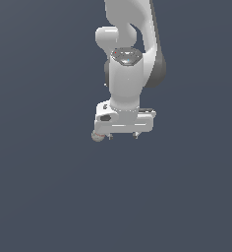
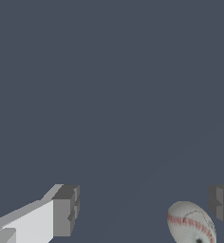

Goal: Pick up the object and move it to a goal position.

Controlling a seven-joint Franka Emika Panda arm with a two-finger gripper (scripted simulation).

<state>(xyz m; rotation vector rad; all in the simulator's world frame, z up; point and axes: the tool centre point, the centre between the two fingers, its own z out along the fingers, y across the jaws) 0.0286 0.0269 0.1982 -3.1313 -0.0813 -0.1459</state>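
The baseball (image 2: 192,222) is an off-white sphere with red stitching. In the wrist view it lies between my two fingers, much closer to one finger (image 2: 221,205) than to the other (image 2: 65,210), and touches neither. My gripper (image 2: 143,209) is open and empty. In the exterior view the gripper (image 1: 123,136) points straight down, and the baseball (image 1: 97,136) peeks out at the hand's lower edge on the exterior view's left, partly hidden by the hand.
A plain dark grey-blue surface (image 1: 49,197) fills both views. The white arm (image 1: 130,54) rises above the hand.
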